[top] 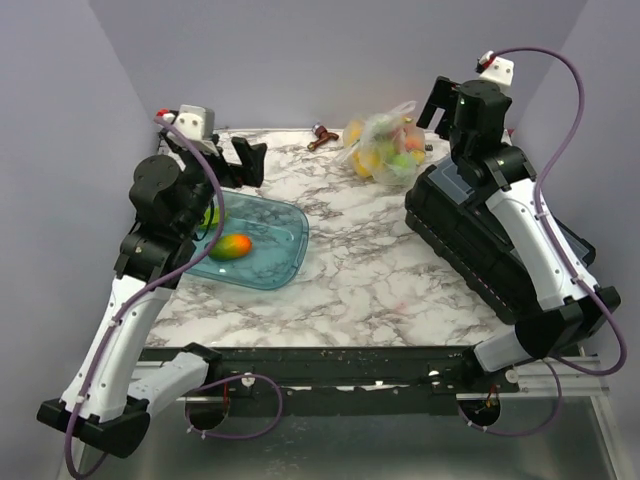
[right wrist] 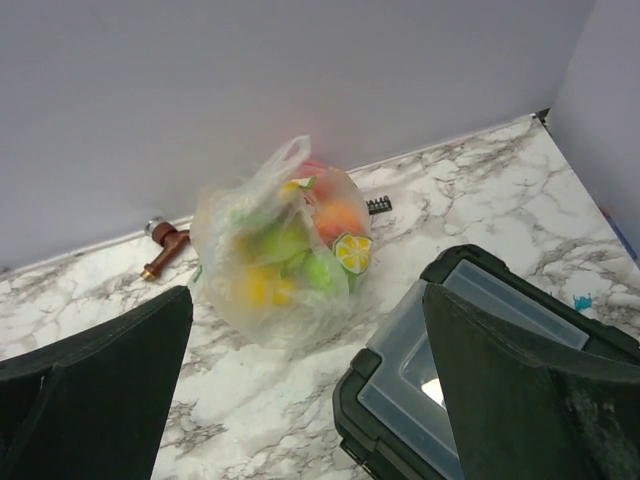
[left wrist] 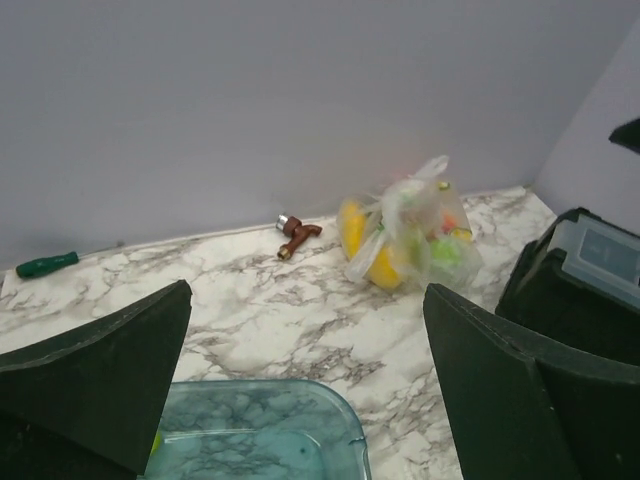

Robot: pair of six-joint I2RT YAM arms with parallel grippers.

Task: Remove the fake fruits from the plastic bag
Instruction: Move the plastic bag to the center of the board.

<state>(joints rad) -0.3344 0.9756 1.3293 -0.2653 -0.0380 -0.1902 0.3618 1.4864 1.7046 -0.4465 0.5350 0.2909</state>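
The left gripper (left wrist: 308, 300) has its fingers spread wide near the teal tray (left wrist: 345, 440), and the right gripper (right wrist: 305, 300) is spread wide too; both hold nothing. The plastic bag (right wrist: 275, 250) sits at the back by the wall, full of fake fruits (right wrist: 262, 285), with a lemon-slice picture (right wrist: 352, 252) on it, and one orange-and-green fruit (top: 231, 246) lies in the tray. The table (top: 370, 280) is white marble and the walls (top: 330, 60) are pale purple.
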